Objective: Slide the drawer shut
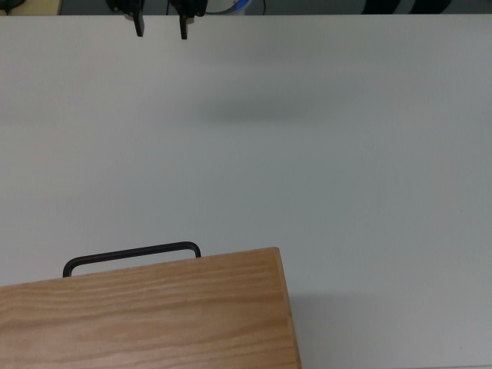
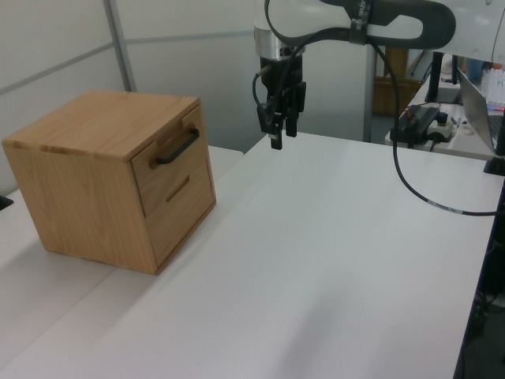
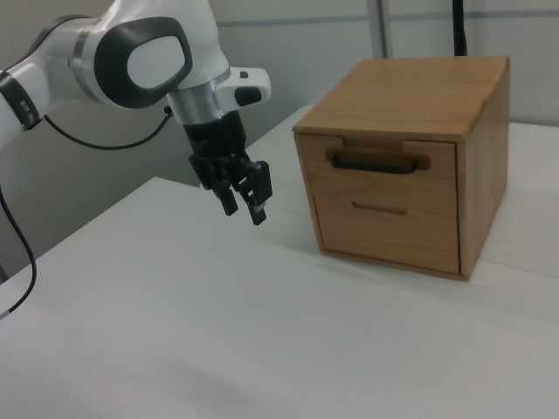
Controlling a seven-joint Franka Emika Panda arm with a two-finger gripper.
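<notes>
Your gripper hangs in the air above the white table, fingers spread apart with nothing between them; in the top view you see only the two black fingertips poking in at the upper edge. The drawer sits in the upper slot of the wooden cabinet, and its front panel looks flush or nearly flush with the cabinet face in the right view; you cannot tell from these angles whether a small gap is left. Its black bar handle juts out past the cabinet's top edge in the top view, well apart from your gripper, with a wide stretch of bare table between them. In the left view the gripper hovers to the left view's right of the cabinet and farther back, roughly level with the handle. In the right view the drawer lies to the right view's right of the gripper, its handle facing toward the arm. A second, lower drawer front with a small recessed pull sits below it.
</notes>
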